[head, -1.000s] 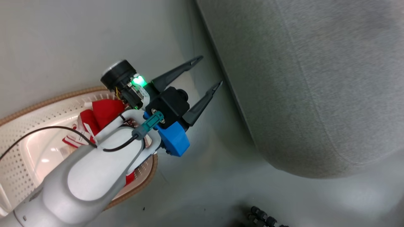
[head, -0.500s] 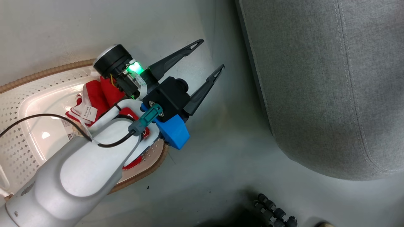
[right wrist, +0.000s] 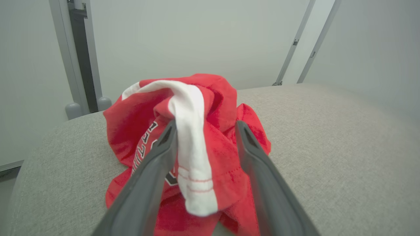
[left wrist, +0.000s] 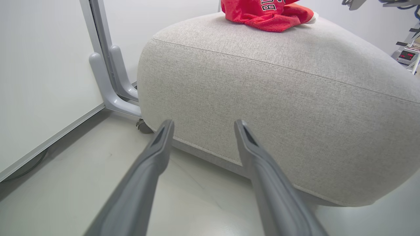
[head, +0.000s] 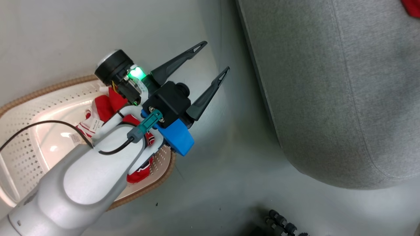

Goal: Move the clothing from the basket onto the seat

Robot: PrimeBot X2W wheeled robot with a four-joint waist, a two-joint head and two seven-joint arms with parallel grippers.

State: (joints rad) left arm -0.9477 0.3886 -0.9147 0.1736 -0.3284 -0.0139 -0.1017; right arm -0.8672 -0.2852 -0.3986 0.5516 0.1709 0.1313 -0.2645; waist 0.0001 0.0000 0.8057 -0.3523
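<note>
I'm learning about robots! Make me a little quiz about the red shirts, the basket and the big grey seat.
1. True or false: a red garment lies in the basket.
2. Pick one: the lettered jersey lies A) on a table, B) on the seat, C) in the basket.
3. Fill the gap: the left jaws stand ____ (open or shut).

Key: 1 true; 2 B; 3 open.
</note>
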